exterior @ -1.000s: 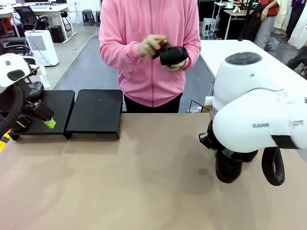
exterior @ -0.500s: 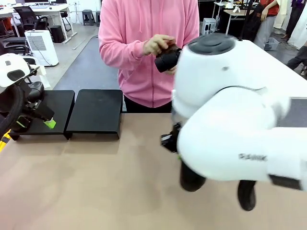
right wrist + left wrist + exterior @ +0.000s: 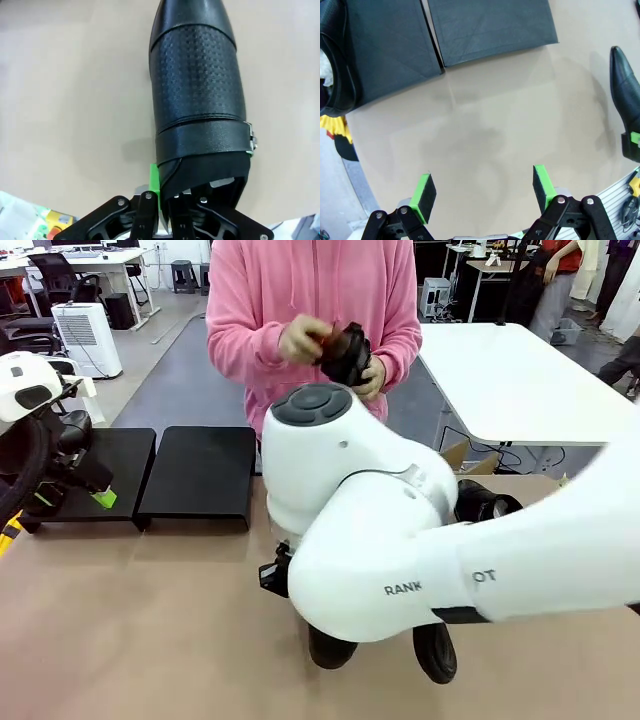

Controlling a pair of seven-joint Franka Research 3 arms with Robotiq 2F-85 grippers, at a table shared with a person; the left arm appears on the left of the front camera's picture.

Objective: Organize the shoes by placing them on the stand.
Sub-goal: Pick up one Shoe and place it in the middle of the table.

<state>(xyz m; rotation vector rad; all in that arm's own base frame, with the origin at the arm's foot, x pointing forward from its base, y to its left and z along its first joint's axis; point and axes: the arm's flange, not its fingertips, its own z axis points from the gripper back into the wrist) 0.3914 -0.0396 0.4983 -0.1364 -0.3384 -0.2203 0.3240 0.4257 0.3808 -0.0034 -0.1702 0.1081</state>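
Right arm [image 3: 400, 540]: coming in from the right side and reaching across the middle of the table [image 3: 140, 630], its white elbow bulking large close to the camera, wrist pointing down toward the tabletop.
Right gripper [image 3: 172, 197]: clamping tight on the heel collar of the gripped shoe [image 3: 197, 95], with one green pad [image 3: 154, 181] peeking out beside the leather.
Gripped shoe: stretching toe-first away from the wrist camera over bare tabletop. Cannot tell whether it is touching the table. Showing at the right edge of the left wrist view, well apart from the stand [image 3: 200, 475].
Left arm [image 3: 25, 430]: sitting at the table's left side, partly covering the nearer end of the stand.
Left gripper [image 3: 484, 187]: standing wide open and holding nothing, its two green-padded fingers [image 3: 426, 192] pointing down at bare table just in front of the stand.
Stand: lying at the far left of the table as two flat black units side by side, a thin seam running between them.
Shoe on the stand [image 3: 337, 60]: resting on the unit farther from the gripped shoe, at its outer end, with white paper [image 3: 324, 70] bulging from the opening.
Person [image 3: 310, 300]: standing at the far side in a pink top, both hands raised to chest height.
Person's hand [image 3: 300, 340]: wrapping over the top of the raised shoe [image 3: 345, 352], with the other hand cupping it from below.
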